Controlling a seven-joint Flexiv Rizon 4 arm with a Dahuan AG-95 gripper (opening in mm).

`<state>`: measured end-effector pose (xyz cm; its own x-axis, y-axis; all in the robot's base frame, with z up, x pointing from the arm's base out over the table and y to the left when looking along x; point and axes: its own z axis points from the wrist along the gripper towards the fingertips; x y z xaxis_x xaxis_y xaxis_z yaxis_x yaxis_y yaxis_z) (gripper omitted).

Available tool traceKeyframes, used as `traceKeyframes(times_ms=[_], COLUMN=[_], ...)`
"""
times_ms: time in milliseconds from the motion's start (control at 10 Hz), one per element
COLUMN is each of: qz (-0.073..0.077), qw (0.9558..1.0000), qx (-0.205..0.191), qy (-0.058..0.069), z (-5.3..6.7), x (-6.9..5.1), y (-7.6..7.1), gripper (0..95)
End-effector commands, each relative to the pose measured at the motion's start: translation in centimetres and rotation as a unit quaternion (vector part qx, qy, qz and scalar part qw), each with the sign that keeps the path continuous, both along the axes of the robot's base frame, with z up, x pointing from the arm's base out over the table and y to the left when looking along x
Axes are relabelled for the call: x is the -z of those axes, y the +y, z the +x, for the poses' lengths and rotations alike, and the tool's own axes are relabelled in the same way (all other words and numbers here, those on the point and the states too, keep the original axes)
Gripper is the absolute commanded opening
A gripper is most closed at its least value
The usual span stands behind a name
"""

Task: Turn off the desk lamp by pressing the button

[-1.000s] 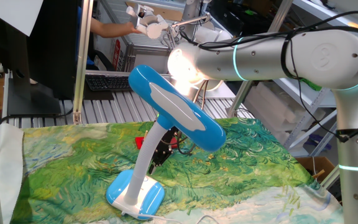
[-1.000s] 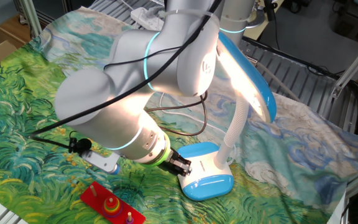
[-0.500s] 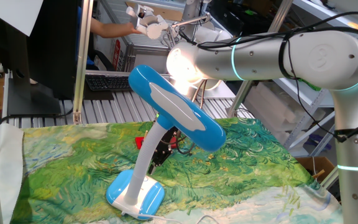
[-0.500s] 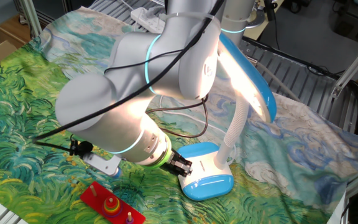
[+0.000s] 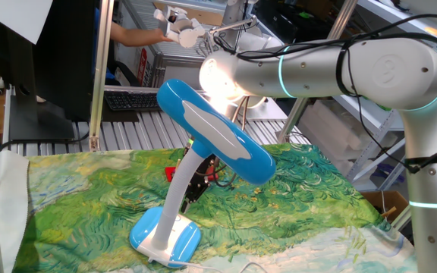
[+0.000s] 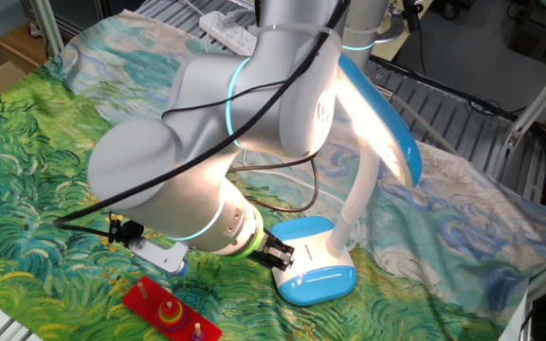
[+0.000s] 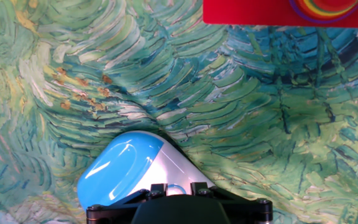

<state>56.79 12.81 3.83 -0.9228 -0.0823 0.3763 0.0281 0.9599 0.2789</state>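
The desk lamp is lit. Its long sky-blue head (image 5: 215,140) with a white stripe stands on a curved white neck above the oval blue-and-white base (image 5: 165,235); both also show in the other fixed view, head (image 6: 377,123) and base (image 6: 316,260). My gripper (image 6: 278,254) sits low at the base's near end. In the hand view the base (image 7: 129,171) fills the bottom centre. A pale ring-shaped button (image 7: 178,187) shows in the narrow gap between my two black fingertips, so the gripper (image 7: 178,186) is slightly open and holds nothing.
A red board with coloured rings (image 6: 169,313) lies on the painted cloth just in front of my wrist and shows at the top of the hand view (image 7: 284,12). A white power strip (image 6: 226,28) lies at the cloth's far side. My arm's bulk (image 6: 207,142) overhangs the lamp's left.
My arm's upper links have shifted slightly down and right. The gripper stays at the lamp base. The lamp is still lit.
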Motion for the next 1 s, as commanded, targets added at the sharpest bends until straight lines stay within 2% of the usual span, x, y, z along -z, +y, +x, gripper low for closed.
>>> traceKeyframes(times_ms=[100, 600, 1000], qz=[-0.004, -0.007, -0.016], qw=[1.0, 0.9999, 0.9997], qx=[-0.004, -0.009, -0.019], qy=[0.0, 0.002, -0.002], z=[-0.01, -0.09, -0.44], x=[0.03, 0.11, 0.44], y=[0.04, 0.05, 0.07], gripper=[19.0, 19.0, 19.0])
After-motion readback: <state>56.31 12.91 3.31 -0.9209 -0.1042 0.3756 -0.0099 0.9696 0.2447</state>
